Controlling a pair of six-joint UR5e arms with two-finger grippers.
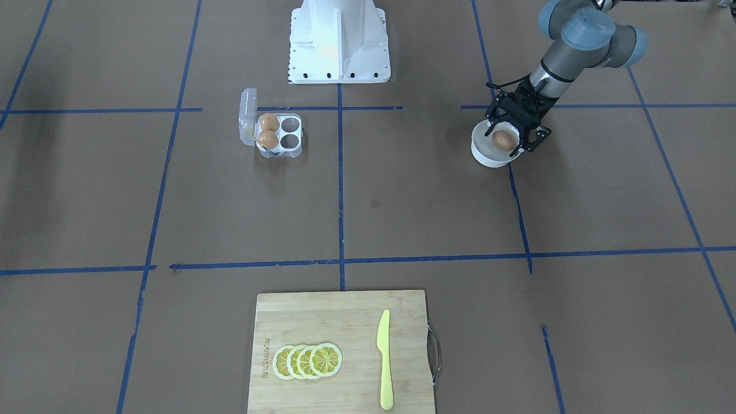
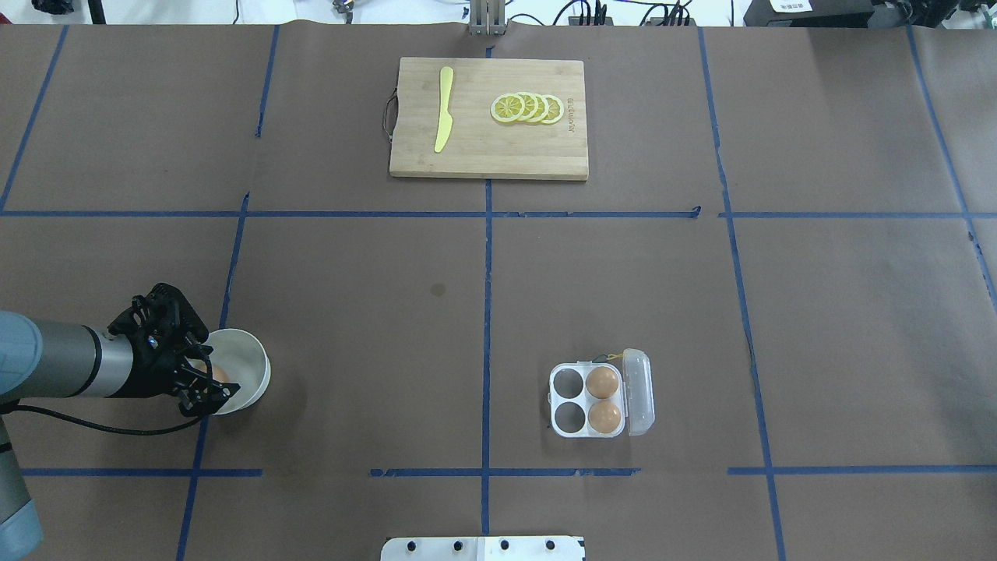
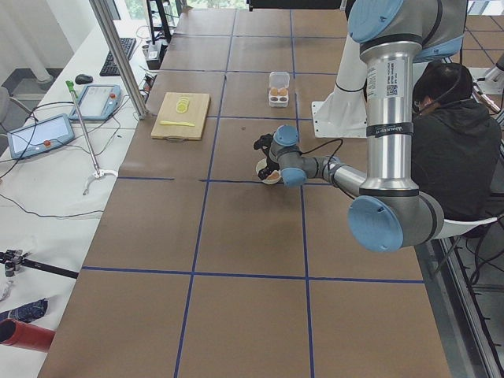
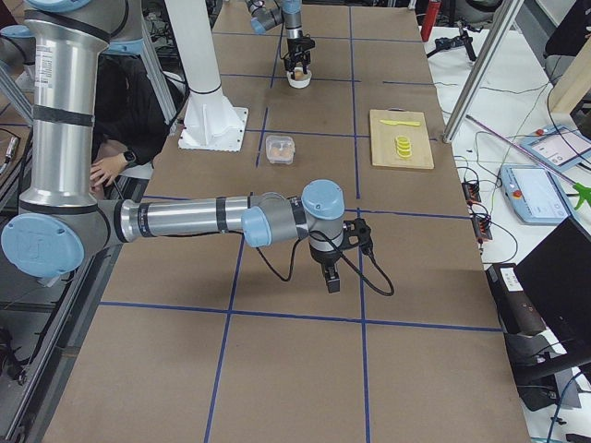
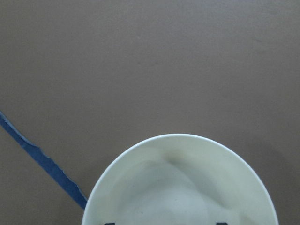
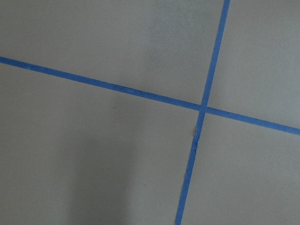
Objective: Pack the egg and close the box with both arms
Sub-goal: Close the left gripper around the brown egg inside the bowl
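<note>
The egg (image 1: 503,140) is tan-brown and lies in a round white bowl (image 1: 484,154) on the robot's left side of the table. My left gripper (image 1: 508,141) reaches into the bowl and looks open, one finger on each side of the egg (image 2: 220,375). In the left wrist view only the bowl rim (image 5: 178,136) shows, with two dark tips at the bottom edge. The box (image 2: 567,399) is a clear four-cell carton. Its lid stands open, and two brown eggs fill the cells nearest the lid. My right gripper (image 4: 331,282) hangs high over bare table far from the box. It is open.
A bamboo cutting board (image 2: 475,152) at the far edge carries lemon slices (image 2: 528,108) and a yellow knife (image 2: 444,109). The white pedestal (image 1: 339,43) stands at the robot's side. A person (image 3: 453,150) sits behind the robot. Blue tape lines grid the brown table.
</note>
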